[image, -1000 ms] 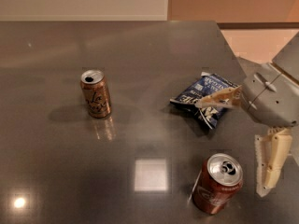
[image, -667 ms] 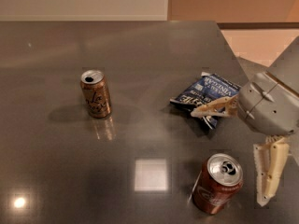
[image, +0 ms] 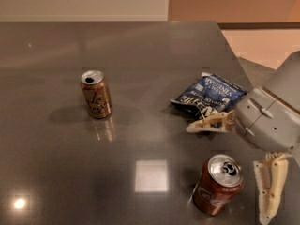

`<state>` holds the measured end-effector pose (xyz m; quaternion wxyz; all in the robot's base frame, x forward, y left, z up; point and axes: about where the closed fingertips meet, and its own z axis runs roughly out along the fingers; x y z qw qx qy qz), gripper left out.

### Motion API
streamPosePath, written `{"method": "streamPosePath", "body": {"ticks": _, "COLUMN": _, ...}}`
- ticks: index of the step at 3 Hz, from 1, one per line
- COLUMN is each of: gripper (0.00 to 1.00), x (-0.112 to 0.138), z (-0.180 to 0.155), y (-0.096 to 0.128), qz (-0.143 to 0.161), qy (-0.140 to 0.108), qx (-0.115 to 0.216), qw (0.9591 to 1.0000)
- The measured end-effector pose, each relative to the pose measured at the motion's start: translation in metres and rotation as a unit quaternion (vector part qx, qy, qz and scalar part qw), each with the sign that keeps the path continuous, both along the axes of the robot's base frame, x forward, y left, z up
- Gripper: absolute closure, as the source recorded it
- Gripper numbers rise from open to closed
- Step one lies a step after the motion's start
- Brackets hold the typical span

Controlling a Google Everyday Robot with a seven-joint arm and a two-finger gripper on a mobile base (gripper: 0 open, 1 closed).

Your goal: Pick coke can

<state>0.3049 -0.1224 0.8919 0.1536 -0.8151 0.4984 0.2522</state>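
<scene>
The coke can (image: 217, 184), red with white lettering and a silver top, stands upright near the front right of the dark table (image: 140, 107). My gripper (image: 227, 170) is at the right, above and just behind the can. It is open: one cream finger (image: 211, 122) reaches left behind the can, the other finger (image: 269, 193) hangs to the can's right. The can lies roughly between them, untouched.
A gold-tan can (image: 96, 94) stands upright at the left middle of the table. A blue snack bag (image: 208, 96) lies behind my gripper. The table's right edge runs close by the arm, with pale floor beyond.
My gripper has moved left and down, toward the coke can. Its fingers now stand on either side of the can. The cans and the bag have not moved.
</scene>
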Motion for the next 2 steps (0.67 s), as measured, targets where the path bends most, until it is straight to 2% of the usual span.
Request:
{"method": "streamPosePath", "body": {"ticks": 1, "gripper": 0.18, "x": -0.0072, "z": -0.0027, "y": 0.0025, "qz": 0.006, "qy": 0.009, "qx": 0.008, "qw": 0.9999}}
{"method": "streamPosePath", "body": {"ticks": 2, "gripper": 0.42, "x": -0.0108, "z": -0.0041, "y": 0.0050, "qz": 0.008, "qy": 0.015, "qx": 0.015, "qw": 0.9997}}
